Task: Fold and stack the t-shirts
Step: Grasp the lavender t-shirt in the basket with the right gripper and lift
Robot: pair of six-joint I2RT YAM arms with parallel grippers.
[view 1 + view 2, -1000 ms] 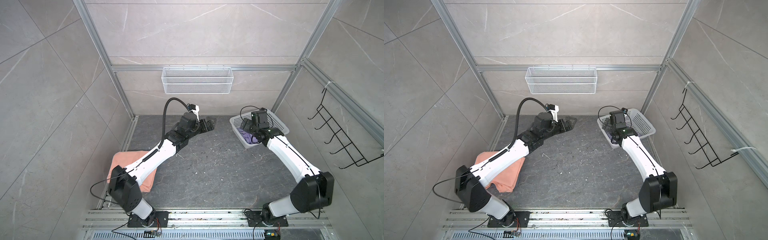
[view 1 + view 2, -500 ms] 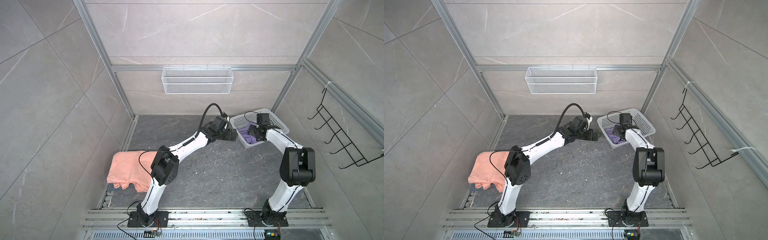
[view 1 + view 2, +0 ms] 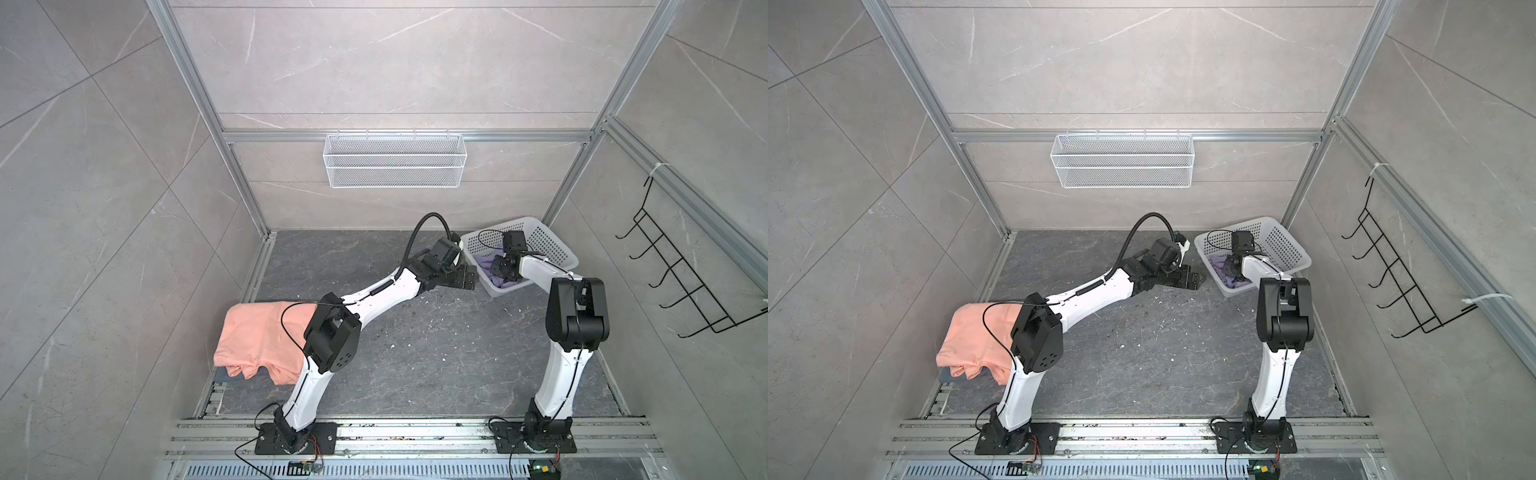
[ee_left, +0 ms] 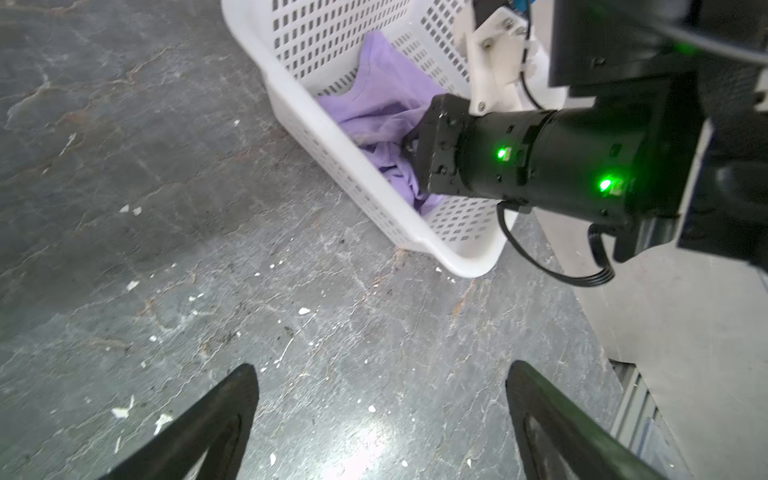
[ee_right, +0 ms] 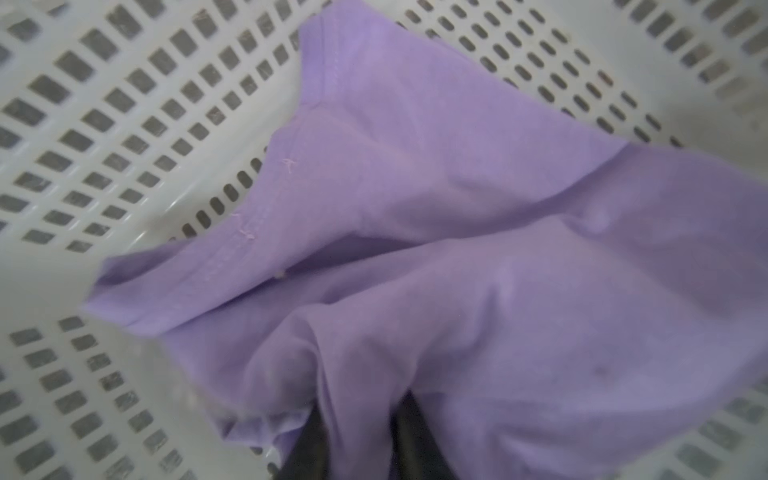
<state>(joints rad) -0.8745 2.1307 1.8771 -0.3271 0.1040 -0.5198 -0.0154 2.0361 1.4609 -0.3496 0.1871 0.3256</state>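
The lavender t-shirt (image 3: 502, 285) (image 3: 1236, 285) lies crumpled in the white perforated basket (image 3: 550, 245) (image 3: 1285, 245). My right gripper (image 3: 496, 268) (image 3: 1227, 268) reaches down into the basket. In the right wrist view it (image 5: 359, 419) is shut on a fold of the lavender cloth (image 5: 457, 208). My left gripper (image 3: 467, 282) (image 3: 1194, 282) (image 4: 380, 370) hovers open and empty over the dark table just outside the basket's near wall (image 4: 332, 166). The salmon t-shirt (image 3: 262, 336) (image 3: 976, 336) lies folded at the table's left edge, partly behind my left arm.
A white wire basket (image 3: 395, 162) hangs on the back wall and a black hook rack (image 3: 685, 282) on the right wall. Small white crumbs (image 4: 303, 310) dot the table. Metal rails (image 3: 415, 432) run along the front edge.
My right gripper went from open to shut on the lavender t-shirt in the basket. My left arm swung right from the back middle to beside the basket, staying open.
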